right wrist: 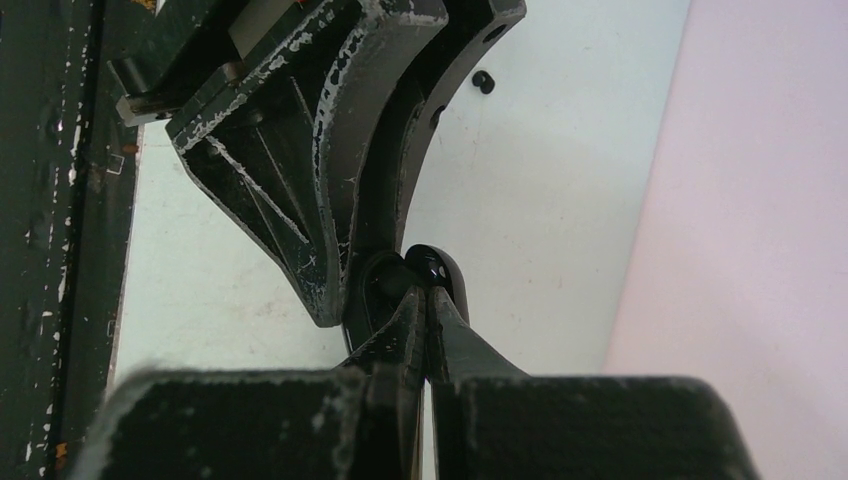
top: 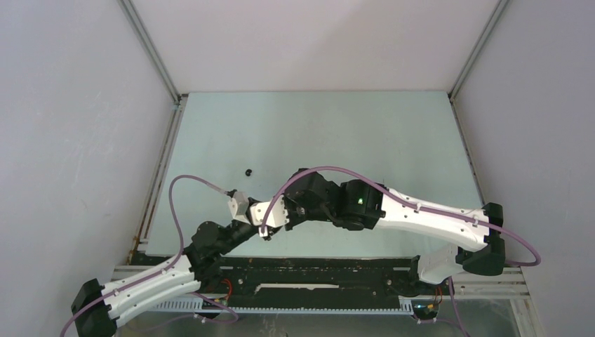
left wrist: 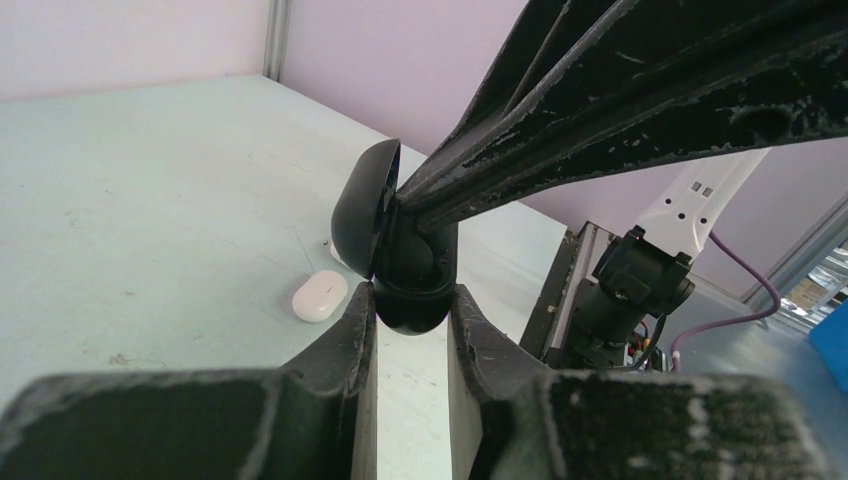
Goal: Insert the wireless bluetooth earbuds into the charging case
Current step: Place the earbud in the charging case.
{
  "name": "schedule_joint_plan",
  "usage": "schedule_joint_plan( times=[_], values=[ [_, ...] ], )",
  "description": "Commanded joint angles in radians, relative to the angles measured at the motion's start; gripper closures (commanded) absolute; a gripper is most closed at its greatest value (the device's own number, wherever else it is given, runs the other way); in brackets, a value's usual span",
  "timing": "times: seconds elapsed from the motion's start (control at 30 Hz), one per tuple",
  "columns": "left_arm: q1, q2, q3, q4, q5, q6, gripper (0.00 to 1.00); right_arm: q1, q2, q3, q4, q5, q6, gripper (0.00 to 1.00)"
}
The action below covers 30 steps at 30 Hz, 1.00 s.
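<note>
- We are seeing the left gripper (left wrist: 412,295) clamping narrowly on the black charging case (left wrist: 408,265) — its lid (left wrist: 358,215) standing open at eleven o'clock.
- The right gripper (right wrist: 427,295) is pressing fully closed, its tips reaching into the case's mouth and blocking our view inside; we cannot tell whether a bud is pinched.
- One black earbud (top: 248,170) is lying loose on the table (top: 365,133), at ten o'clock from the grippers.
- A white oval piece (left wrist: 320,296) is resting at nine o'clock — near the case.

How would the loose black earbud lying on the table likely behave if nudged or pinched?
The black earbud looks tiny and rounded, so it would probably roll or skid on the smooth table when nudged. It seems to be hard, light plastic, so an off-centre pinch may squirt it out.
</note>
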Motion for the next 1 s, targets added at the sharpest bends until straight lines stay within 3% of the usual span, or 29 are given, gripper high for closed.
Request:
schedule_joint_plan(
  times=[0.0, 0.43, 0.53, 0.67, 0.77, 0.97],
  values=[
    [0.002, -0.01, 0.046, 0.069, -0.024, -0.01, 1.0, 0.007, -0.013, 0.005, 0.037, 0.05, 0.006, 1.0],
    [0.007, -0.048, 0.022, 0.062, -0.064, -0.016, 1.0, 0.017, -0.018, -0.013, -0.036, -0.039, 0.015, 0.99],
    [0.008, -0.039, 0.025, 0.062, -0.059, -0.018, 1.0, 0.019, -0.017, -0.013, -0.039, -0.047, 0.02, 0.9],
    [0.008, -0.032, 0.028, 0.062, -0.058, -0.015, 1.0, 0.019, -0.009, -0.003, -0.038, -0.041, 0.026, 0.86],
    [0.008, -0.028, 0.028, 0.06, -0.055, -0.014, 1.0, 0.011, -0.01, 0.049, -0.066, -0.051, 0.041, 0.76],
    [0.008, -0.02, 0.03, 0.039, -0.056, -0.008, 1.0, -0.079, -0.016, 0.316, -0.288, -0.334, 0.054, 0.53]
  ],
)
